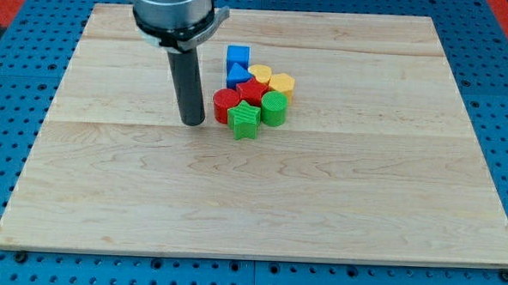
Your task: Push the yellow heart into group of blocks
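My tip (pixel 191 121) rests on the tabletop (pixel 260 203) in the upper middle of the frame, just left of the cluster, close beside the red cylinder (pixel 224 102). There is no pincer here, only a bare rod, so nothing opens, closes or holds. Beyond the red cylinder sit the green star (pixel 244 121), the green cylinder (pixel 273 108), a red block (pixel 254 91) of unclear shape, and the two blue blocks (pixel 237 66) at the cluster's top. The yellow heart (pixel 260 72) appears already nestled at the upper right of the group, touching another yellow block (pixel 281 84); which one is the heart is hard to tell. It looks light, rigid and slippery on wood, best nudged squarely on a flat side.
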You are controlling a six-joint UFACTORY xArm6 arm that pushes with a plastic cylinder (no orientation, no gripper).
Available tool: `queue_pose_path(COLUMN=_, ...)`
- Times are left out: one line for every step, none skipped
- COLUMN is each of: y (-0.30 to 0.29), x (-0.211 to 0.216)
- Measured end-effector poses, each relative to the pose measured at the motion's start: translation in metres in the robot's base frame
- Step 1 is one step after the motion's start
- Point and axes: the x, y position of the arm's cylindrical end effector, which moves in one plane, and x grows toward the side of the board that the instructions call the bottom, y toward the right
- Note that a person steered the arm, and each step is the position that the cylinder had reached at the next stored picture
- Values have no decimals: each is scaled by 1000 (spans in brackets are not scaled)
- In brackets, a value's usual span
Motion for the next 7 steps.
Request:
queue_pose_path(y=6, x=-10)
queue_pose_path(y=18, x=-25)
queue_pose_path(y=21, x=-22)
queue_pose_path(y=32, x=-19)
queue_pose_path(y=32, x=-19)
queue_pose_path(y=26, x=-21)
queue_pose_path(y=1, x=-48)
